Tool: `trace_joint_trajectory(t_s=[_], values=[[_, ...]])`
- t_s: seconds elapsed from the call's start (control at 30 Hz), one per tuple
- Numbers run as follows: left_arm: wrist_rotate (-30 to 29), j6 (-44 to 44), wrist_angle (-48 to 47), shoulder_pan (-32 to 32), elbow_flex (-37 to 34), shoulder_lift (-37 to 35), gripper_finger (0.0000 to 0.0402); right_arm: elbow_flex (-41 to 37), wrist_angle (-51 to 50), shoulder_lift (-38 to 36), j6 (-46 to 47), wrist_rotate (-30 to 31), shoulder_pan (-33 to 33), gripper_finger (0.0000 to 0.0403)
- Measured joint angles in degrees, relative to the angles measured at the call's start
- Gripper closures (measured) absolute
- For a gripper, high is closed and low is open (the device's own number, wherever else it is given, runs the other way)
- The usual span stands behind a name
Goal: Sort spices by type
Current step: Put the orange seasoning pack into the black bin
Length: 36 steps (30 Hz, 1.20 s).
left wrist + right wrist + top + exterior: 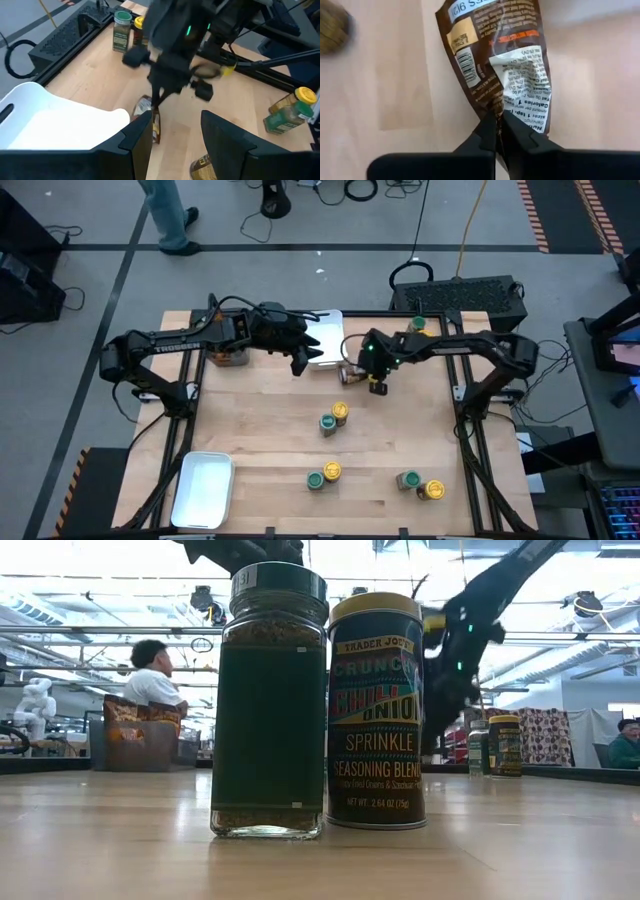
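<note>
A brown spice packet (495,55) is in my right gripper (496,131), which is shut on it near the table's far middle (352,373). My left gripper (175,142) hovers open just left of it (298,363), over the edge of a white tray (325,340), with nothing between its fingers. Pairs of green-lidded and yellow-lidded jars stand on their bases at the middle (335,417), near middle (322,475), near right (420,485) and far right (418,327). The low view shows one green-lidded jar (268,700) beside a yellow-lidded tin (378,710). My right gripper pinches the packet's crumpled end (496,107) between its two fingertips, which slant steeply down from the table's right. The packet (147,117) stretches sideways from the fingers, nearly flat, creased at the hold. I cannot tell whether its lower end touches the table.
A second white tray (203,488) lies at the near left corner. A dark bin with brown packets (228,355) sits at the far left, under my left arm. A black case (470,295) stands behind the table's far edge. People show in the room beyond.
</note>
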Motion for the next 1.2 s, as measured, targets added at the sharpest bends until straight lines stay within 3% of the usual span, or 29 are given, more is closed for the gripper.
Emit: trace_joint_trajectory(t_s=[0.2, 0.33, 0.47, 0.6, 0.83, 1.2], values=[[4.50, -5.11, -0.01, 0.72, 0.00, 0.02, 0.0230, 3.63, -3.81, -8.34, -3.98, -0.07, 2.20, 0.0401], [13.13, -16.66, 1.45, 4.64, 0.00, 0.50, 0.0230, 6.41, -5.17, -12.52, -11.34, 0.32, 5.76, 0.0402], [18.38, -30.72, 4.20, 8.54, 0.04, 1.57, 0.0230, 9.52, -2.55, -14.09, -20.01, 6.04, 9.98, 0.0402], [21.66, -37.97, 6.41, 9.81, 0.04, 3.42, 0.0230, 11.91, 2.33, -12.75, -27.47, 10.04, 12.33, 0.0403], [25.13, -43.57, 14.37, 8.81, 0.00, 7.79, 0.0230, 13.84, 6.01, -9.96, -28.71, 11.21, 13.00, 0.0403], [25.94, -41.56, 10.75, 9.11, -0.02, 10.86, 0.0230, 13.91, 6.49, -8.67, -28.64, 11.46, 14.80, 0.0403]])
